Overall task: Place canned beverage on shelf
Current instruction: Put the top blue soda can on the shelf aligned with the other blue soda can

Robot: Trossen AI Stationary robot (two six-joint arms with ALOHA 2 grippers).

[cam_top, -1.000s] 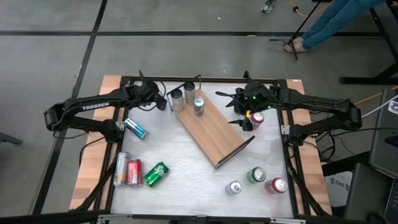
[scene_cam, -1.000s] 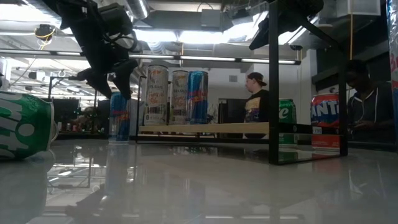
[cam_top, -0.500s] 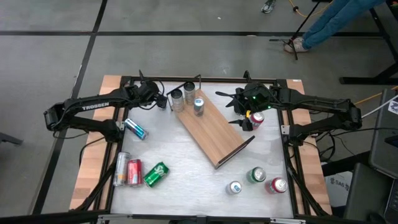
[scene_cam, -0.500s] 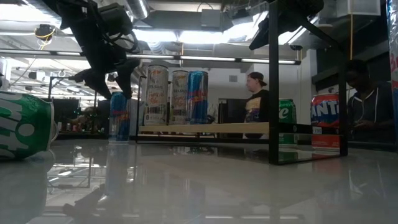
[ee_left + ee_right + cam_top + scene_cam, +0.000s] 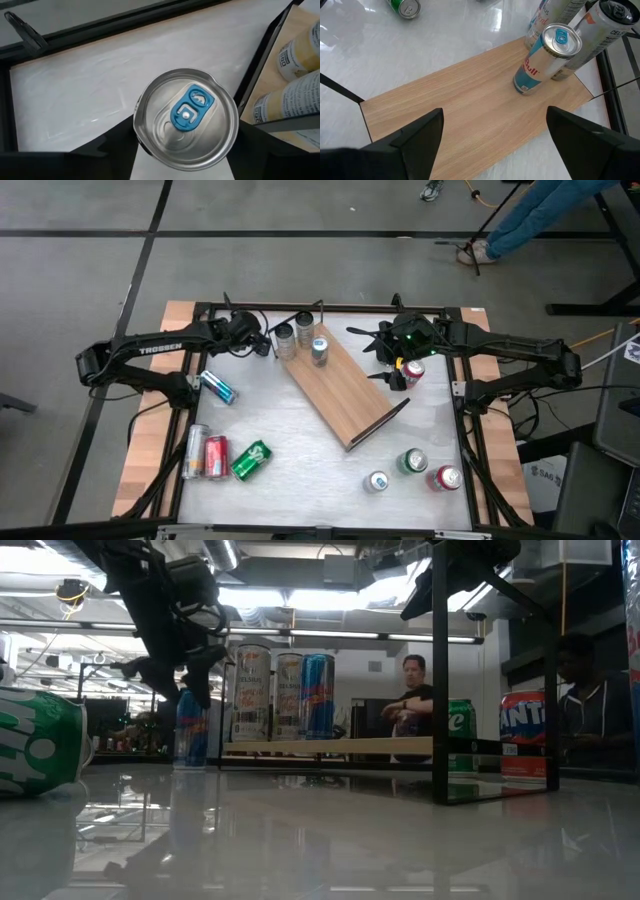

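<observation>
**Item: upright blue-tabbed can, pickup for the shelf**

Location: the can [image 5: 186, 119] stood on the tabletop [image 5: 300, 465] near its far edge, just beside the far end rail of the shelf [image 5: 345, 385].
Holder: my left gripper [image 5: 256, 342] sat over its top, straddling it. I could not tell whether the squeeze had landed.
Idle: my right gripper [image 5: 492, 127] hung spread wide above the board.
Stock already shelved: three cans [image 5: 304, 332] clustered at the far end.
Handling note, my judgement: centre on the can, clamp squarely, lift straight up clear of the black rail, then set it on bare board beyond the three.
</observation>
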